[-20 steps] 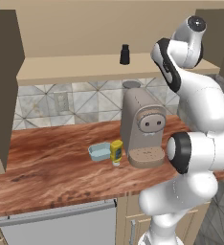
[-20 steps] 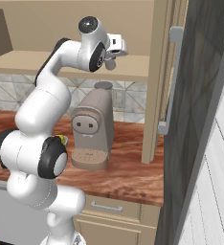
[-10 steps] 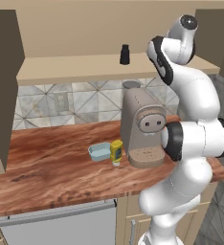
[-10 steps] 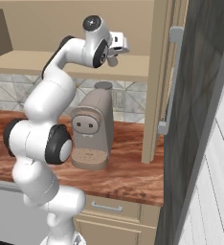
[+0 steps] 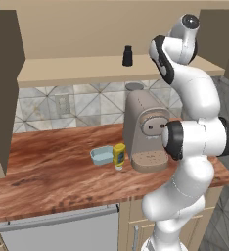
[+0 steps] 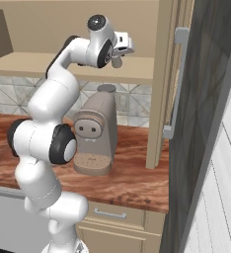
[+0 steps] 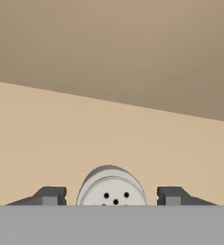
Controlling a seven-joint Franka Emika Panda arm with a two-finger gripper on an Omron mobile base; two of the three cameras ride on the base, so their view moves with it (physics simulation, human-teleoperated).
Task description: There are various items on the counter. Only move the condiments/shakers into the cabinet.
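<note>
A: Report finger state.

B: In the hand view both fingertips [image 7: 50, 195] stand clear on either side of the grey-white shaker [image 7: 111, 189], with a gap at each flank. The gripper [image 7: 111, 196] is spread and not clamping.

A: Shaker location and axis?

B: It stands on the cabinet shelf [image 5: 77, 71], right part, to the right of the black shaker [image 5: 127, 56]. Long axis appears vertical; the perforated cap faces the hand camera.

A: Step in hand?

B: Judged as release of the second shaker. Next move calls for a straight retreat out of the cabinet [image 6: 58, 29] without tipping it, then descent to the yellow squeeze bottle [image 5: 119, 156], which is upright on the counter [image 5: 53, 162] between the light-blue dish [image 5: 102, 155] and coffee machine [image 5: 145, 130].
</note>
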